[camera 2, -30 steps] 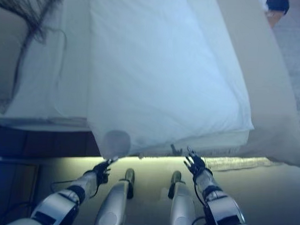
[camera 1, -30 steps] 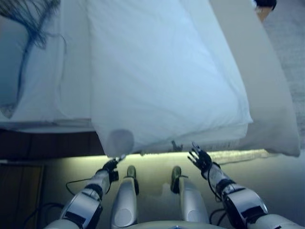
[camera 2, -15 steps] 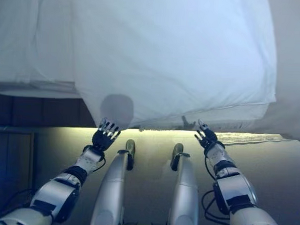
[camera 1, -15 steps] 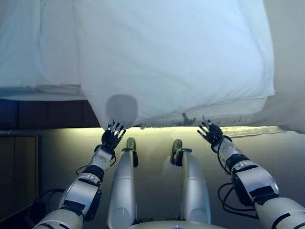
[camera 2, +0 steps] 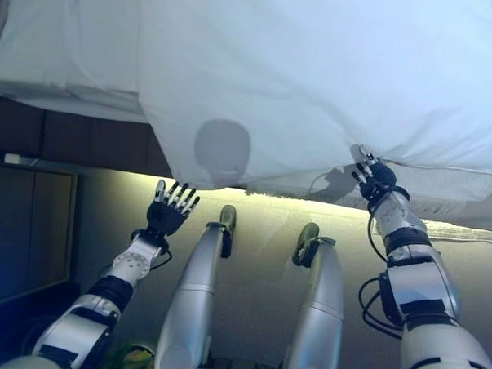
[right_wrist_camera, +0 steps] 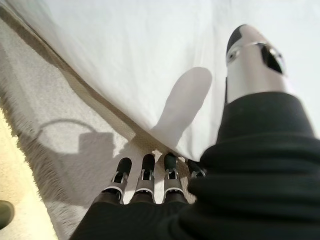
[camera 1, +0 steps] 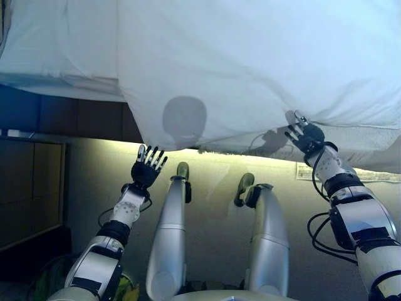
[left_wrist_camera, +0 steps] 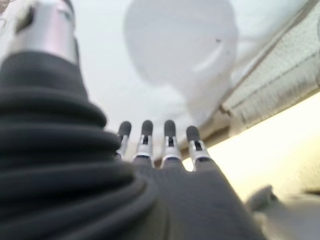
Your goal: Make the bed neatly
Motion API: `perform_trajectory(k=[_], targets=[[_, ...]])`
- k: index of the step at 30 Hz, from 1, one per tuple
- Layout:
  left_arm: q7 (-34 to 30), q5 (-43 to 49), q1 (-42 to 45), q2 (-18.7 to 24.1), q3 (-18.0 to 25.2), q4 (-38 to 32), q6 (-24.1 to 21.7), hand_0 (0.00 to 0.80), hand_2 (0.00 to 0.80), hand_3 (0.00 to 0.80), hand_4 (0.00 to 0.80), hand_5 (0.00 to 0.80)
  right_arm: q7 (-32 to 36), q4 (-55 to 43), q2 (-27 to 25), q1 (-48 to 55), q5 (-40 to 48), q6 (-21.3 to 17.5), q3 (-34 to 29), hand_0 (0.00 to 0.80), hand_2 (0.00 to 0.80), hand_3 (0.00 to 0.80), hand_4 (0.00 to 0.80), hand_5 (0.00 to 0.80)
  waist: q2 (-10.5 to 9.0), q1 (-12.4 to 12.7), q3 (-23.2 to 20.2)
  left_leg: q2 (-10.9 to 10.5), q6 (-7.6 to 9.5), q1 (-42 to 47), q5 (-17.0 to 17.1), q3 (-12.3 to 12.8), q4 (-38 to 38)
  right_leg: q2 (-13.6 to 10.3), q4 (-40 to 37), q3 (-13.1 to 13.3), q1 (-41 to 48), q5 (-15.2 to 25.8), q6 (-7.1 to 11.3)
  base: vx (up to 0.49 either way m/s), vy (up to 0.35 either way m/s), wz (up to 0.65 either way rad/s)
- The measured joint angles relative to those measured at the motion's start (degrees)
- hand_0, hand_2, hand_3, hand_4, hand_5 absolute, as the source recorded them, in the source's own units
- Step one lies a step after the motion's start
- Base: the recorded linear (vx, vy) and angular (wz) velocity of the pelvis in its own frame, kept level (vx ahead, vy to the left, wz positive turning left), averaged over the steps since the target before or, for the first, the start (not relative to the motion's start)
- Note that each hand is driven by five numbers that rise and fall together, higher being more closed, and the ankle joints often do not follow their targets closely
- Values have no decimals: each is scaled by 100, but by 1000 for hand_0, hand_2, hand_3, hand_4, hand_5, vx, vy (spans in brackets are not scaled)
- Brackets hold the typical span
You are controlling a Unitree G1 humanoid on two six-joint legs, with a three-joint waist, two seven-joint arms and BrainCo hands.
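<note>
A white duvet (camera 1: 250, 63) covers the bed and hangs over its near edge, with a corner hanging down at the left (camera 1: 150, 135). My left hand (camera 1: 147, 170) is open, fingers spread, just below that corner and apart from it. It holds nothing in the left wrist view (left_wrist_camera: 167, 140). My right hand (camera 1: 306, 135) is open with straight fingers at the duvet's lower hem on the right. In the right wrist view (right_wrist_camera: 145, 177) its fingers reach the seam between the duvet and the textured mattress side (right_wrist_camera: 60, 135).
A white sheet (camera 1: 56, 50) lies on the bed left of the duvet. The dark bed frame (camera 1: 69, 116) shows under it, with a wooden panel (camera 1: 31, 188) lower left. A lit strip runs along the pale floor (camera 1: 213, 207) below the bed edge.
The whole view has shifted, so the bed edge sits higher. Both hands have moved towards the duvet's edge. The right hand now reaches the hem; the left hand's fingers are still spread.
</note>
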Motion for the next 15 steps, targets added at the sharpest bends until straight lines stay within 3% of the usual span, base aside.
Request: perform_trajectory(k=[7,8,9,15], targets=[[-20,12,187,38,3,-14,121,0,0,0,0,0,39,-4,-170,-120,-8,61,1,0,0,0,0,0,3,123,11,-13,11,61,7,3,4,-36,-2,-27,85,-12,14,11,-5,1],[-22,12,215,63,3,-14,122,0,0,0,0,0,61,-5,-173,-145,-8,61,1,596,596,596,596,596,2,121,34,-14,11,102,7,6,3,-41,-5,-29,132,-13,16,0,0,0],[-32,13,246,87,3,-16,127,0,0,0,0,0,72,-28,-175,-163,-45,47,1,800,800,800,800,800,9,115,92,-9,10,192,6,8,-4,-47,-16,-32,224,-18,24,0,0,0],[-69,39,512,107,-2,-64,243,0,0,0,0,0,322,-264,-201,-159,-298,-32,4,800,800,800,800,800,7,109,101,30,30,595,20,28,-250,-31,-254,-56,609,-13,36,13,-1,-1]])
